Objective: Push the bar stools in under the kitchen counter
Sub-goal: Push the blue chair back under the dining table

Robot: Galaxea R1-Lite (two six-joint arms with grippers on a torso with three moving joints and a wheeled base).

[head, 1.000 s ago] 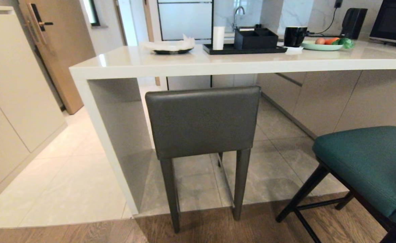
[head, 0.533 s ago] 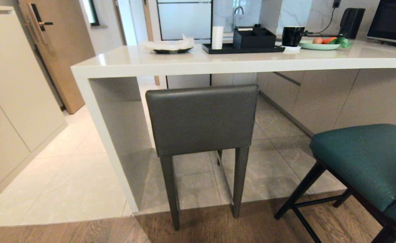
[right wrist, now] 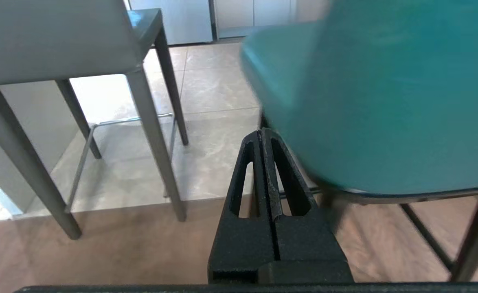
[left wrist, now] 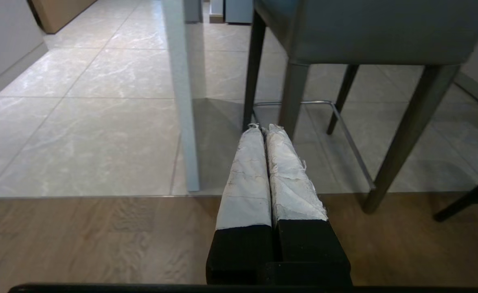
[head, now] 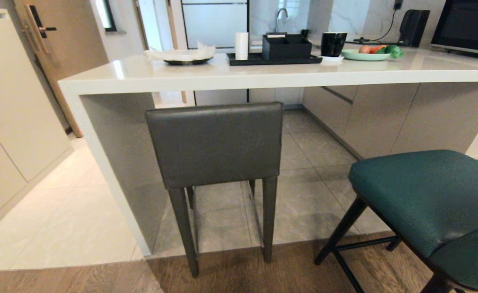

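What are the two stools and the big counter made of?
The grey stool looks covered in smooth matte leather or a fake kind, with seams at its edges. The teal stool shows a grainy leather-like skin on thin black legs. The counter looks like polished stone, glossy with reflections.

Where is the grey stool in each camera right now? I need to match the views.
Head view: grey stool centre-left, its back under the counter edge.
Left wrist view: its seat and legs fill the upper right.
Right wrist view: upper left, beside the teal stool.
Shared landmark: the stool's metal footrest bar, also at.
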